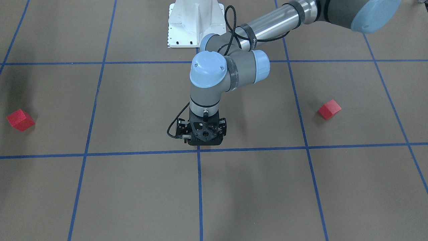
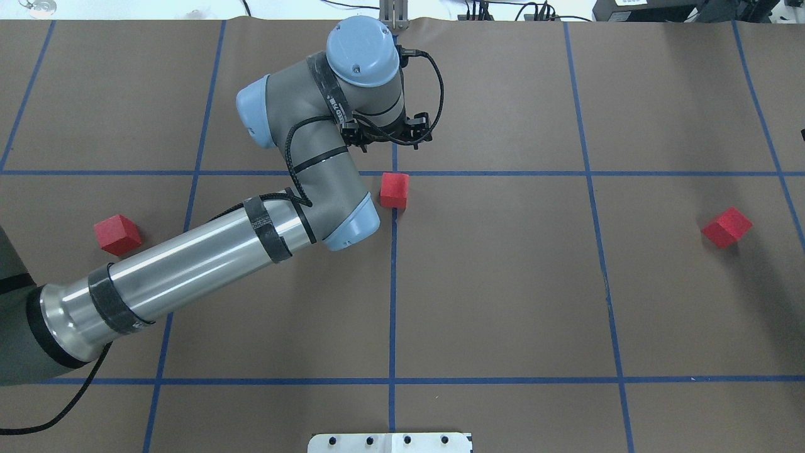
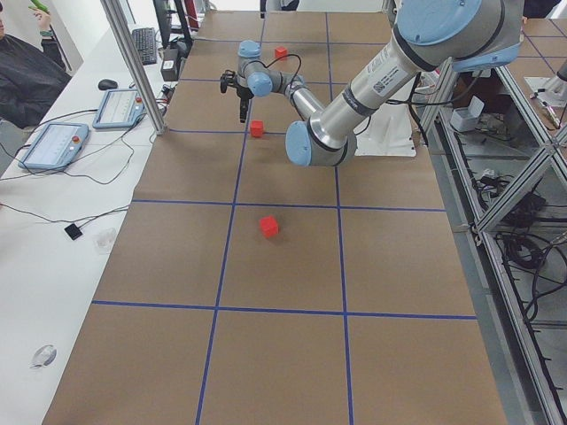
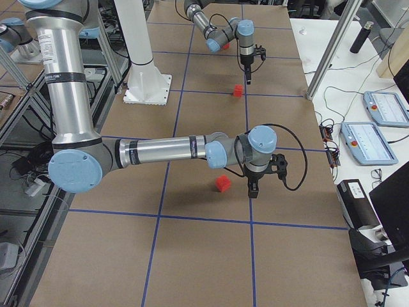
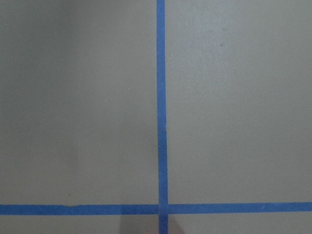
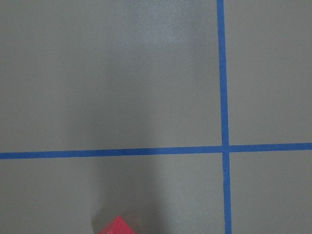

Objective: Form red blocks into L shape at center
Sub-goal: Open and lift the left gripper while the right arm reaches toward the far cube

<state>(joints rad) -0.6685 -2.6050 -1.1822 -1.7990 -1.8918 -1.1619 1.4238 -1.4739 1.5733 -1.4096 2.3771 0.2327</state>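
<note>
One red block (image 2: pixel 394 190) lies beside the center (image 2: pixel 394 173); left claw (image 1: pixel 204 134), right claw (image 4: pixel 252 190) spread: both wide open.

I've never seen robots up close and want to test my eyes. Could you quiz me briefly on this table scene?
1. How many red blocks lie on the brown table?
2. True or false: the blocks touch one another in an L.
3. The gripper hanging near the center tape crossing belongs to which arm? A) left B) right
Key: 1. Three: one beside the center, the other two far out on either side. 2. False. 3. A.
</note>
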